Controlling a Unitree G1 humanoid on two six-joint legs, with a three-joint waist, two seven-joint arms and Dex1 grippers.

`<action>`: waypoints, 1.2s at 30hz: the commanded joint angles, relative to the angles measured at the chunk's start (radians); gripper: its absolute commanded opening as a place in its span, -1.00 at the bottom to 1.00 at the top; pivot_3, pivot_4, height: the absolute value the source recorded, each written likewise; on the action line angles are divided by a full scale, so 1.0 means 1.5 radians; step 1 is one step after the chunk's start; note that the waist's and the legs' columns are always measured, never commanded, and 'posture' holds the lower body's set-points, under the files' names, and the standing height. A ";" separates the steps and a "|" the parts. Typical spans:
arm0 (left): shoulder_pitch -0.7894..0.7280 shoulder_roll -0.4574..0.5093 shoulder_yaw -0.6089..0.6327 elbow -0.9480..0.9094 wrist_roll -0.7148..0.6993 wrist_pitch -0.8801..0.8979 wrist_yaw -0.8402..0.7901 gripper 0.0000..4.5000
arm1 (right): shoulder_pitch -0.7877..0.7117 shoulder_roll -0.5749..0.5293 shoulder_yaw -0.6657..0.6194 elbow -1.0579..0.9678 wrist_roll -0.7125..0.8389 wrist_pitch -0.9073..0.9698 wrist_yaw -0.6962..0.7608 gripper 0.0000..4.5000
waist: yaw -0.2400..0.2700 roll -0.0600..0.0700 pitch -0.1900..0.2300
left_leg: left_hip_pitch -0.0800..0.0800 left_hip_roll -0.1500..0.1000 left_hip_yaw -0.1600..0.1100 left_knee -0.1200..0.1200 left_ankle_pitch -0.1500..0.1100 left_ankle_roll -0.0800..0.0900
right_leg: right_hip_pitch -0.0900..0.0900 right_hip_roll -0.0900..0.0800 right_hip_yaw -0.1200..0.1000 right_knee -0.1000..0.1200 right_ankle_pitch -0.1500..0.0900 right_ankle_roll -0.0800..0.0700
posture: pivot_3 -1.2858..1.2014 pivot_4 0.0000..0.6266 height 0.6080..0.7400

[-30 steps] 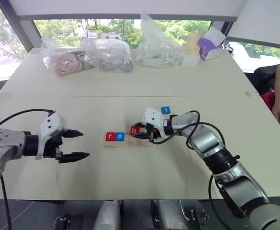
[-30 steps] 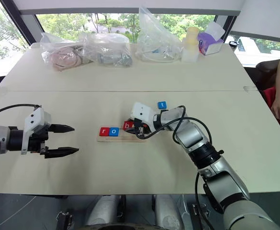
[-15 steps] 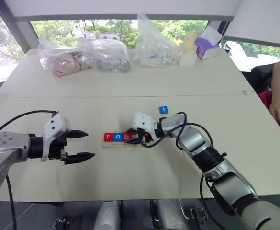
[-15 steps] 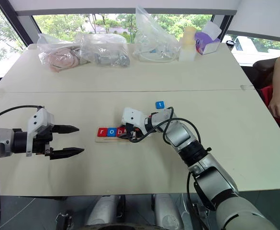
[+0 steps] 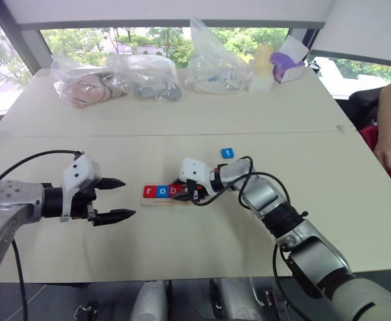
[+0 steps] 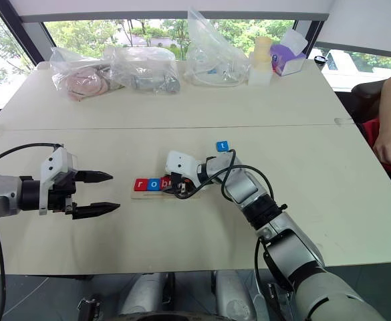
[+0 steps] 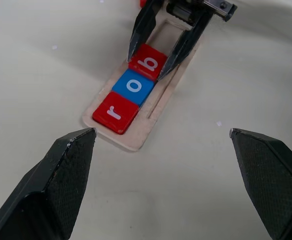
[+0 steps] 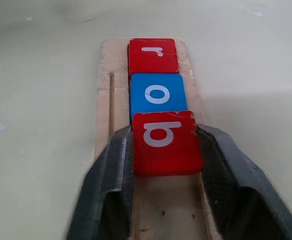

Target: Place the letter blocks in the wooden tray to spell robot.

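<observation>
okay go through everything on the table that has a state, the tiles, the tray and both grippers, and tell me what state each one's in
red r tile: flat in tray, end slot.
blue o tile: flat in tray, second slot.
red b tile: third slot, between the right gripper's fingers.
blue t tile: loose on the table, outside tray.
wooden tray: three tiles in, rest unfilled.
left gripper: open, empty.
right gripper: straddling the b tile.

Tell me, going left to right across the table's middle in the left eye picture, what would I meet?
Left gripper → red r block → blue o block → right gripper over the wooden tray → blue t block.
</observation>
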 commanded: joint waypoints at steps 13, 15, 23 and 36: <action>-0.010 -0.004 -0.004 -0.006 0.007 -0.016 0.014 1.00 | 0.005 -0.010 -0.069 -0.087 0.035 0.052 -0.014 0.96 | 0.000 0.000 0.000 | 0.000 0.000 0.000 0.000 0.000 0.000 | 0.000 0.000 0.000 0.000 0.000 0.000 | 0.03 -0.52 0.92; -0.014 -0.005 -0.008 -0.002 0.009 -0.019 0.014 1.00 | 0.019 -0.009 -0.063 -0.102 0.038 0.061 -0.013 0.96 | 0.000 0.000 0.000 | 0.000 0.000 0.000 0.000 0.000 0.000 | 0.000 0.000 0.000 0.000 0.000 0.000 | 0.03 -0.52 0.92; -0.026 -0.004 -0.015 0.007 0.014 -0.023 0.012 1.00 | 0.053 0.007 -0.043 -0.088 0.032 0.059 -0.020 0.96 | 0.000 0.000 0.000 | 0.000 0.000 0.000 0.000 0.000 0.000 | 0.000 0.000 0.000 0.000 0.000 0.000 | 0.03 -0.52 0.92; -0.030 -0.008 -0.017 0.013 0.020 -0.025 0.019 1.00 | 0.079 0.006 -0.027 -0.122 0.037 0.086 -0.015 0.96 | 0.000 0.000 0.000 | 0.000 0.000 0.000 0.000 0.000 0.000 | 0.000 0.000 0.000 0.000 0.000 0.000 | 0.03 -0.52 0.92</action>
